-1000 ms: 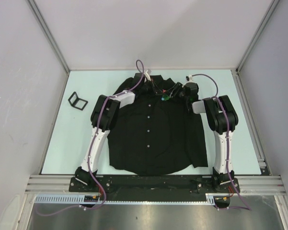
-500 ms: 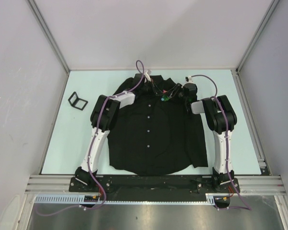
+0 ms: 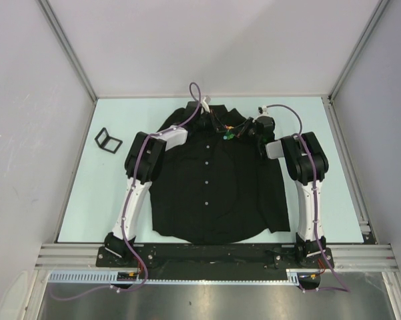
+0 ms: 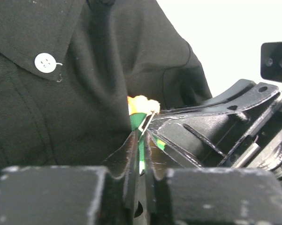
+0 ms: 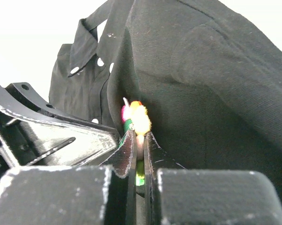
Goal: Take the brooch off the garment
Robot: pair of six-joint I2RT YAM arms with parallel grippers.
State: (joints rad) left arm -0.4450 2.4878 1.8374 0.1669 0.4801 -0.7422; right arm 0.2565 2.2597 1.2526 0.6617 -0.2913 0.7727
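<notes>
The garment, a black button-up shirt [image 3: 210, 190], lies flat on the table with its collar at the back. The brooch [image 3: 229, 135] shows as a small colourful spot just right of the collar. Both grippers meet on it. My left gripper [image 3: 223, 131] [image 4: 141, 137] is starting to open at a green petal of the brooch [image 4: 137, 119], beside its thin metal pin. My right gripper [image 3: 237, 132] [image 5: 139, 137] is shut on the brooch's fluffy yellow and pink edge [image 5: 141, 119]. The shirt fabric [image 5: 206, 93] bunches up right behind the brooch. A white button [image 4: 45, 62] sits on the collar.
A small black folding stand [image 3: 108, 140] lies on the pale green table [image 3: 327, 167] left of the shirt. Grey walls and aluminium rails close in the table at the back and sides. The two grippers' fingers nearly touch each other.
The right arm and the brooch have edged slightly toward the back left. The right gripper has shut on the brooch, and the left is starting to open.
</notes>
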